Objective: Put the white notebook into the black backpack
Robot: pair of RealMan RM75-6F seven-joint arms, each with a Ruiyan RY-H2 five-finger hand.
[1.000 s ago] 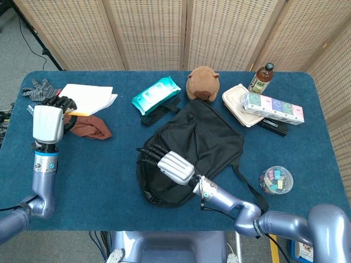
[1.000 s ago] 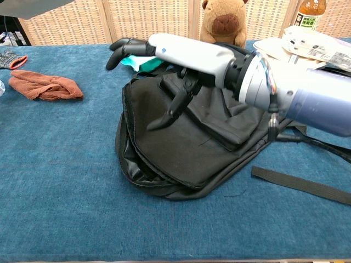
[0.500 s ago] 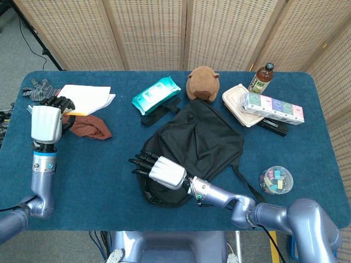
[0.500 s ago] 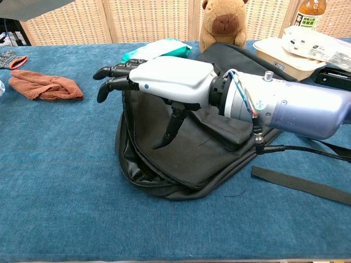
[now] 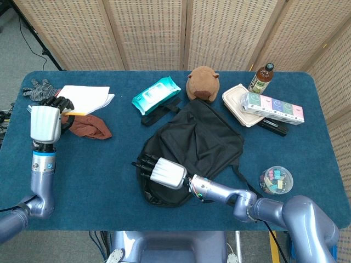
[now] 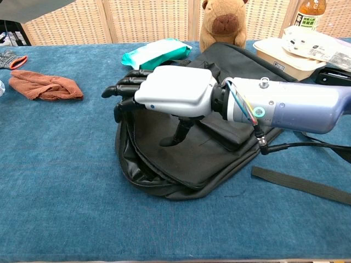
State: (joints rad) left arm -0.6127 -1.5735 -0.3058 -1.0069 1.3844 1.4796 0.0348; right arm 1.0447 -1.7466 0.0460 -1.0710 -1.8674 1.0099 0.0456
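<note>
The white notebook (image 5: pixel 86 97) is held up over the table's far left corner, with something yellow under it. My left hand (image 5: pixel 45 123) stands at its left edge, its dark fingers (image 5: pixel 59 102) curled onto the notebook's corner, gripping it. The black backpack (image 5: pixel 204 142) lies flat mid-table, its zipped rim (image 6: pixel 143 174) toward me. My right hand (image 6: pixel 174 93) hovers low over the backpack's left side, palm down. Its fingers (image 6: pixel 127 86) reach past the bag's edge, and its thumb (image 6: pixel 179 133) points down onto the fabric. It holds nothing. The chest view shows part of the notebook at its top left, but not my left hand.
A brown cloth (image 5: pixel 91 129) and a grey glove (image 5: pixel 36 88) lie beside the notebook. Behind the backpack are a teal wipes pack (image 5: pixel 156 94), a capybara plush (image 5: pixel 203 82), a bottle (image 5: pixel 262 76), a food box (image 5: pixel 237 102) and a tissue pack (image 5: pixel 274 105). A clip tub (image 5: pixel 276 181) sits front right.
My right hand sank lower over the backpack's left side. My left hand and the notebook shifted slightly left together.
</note>
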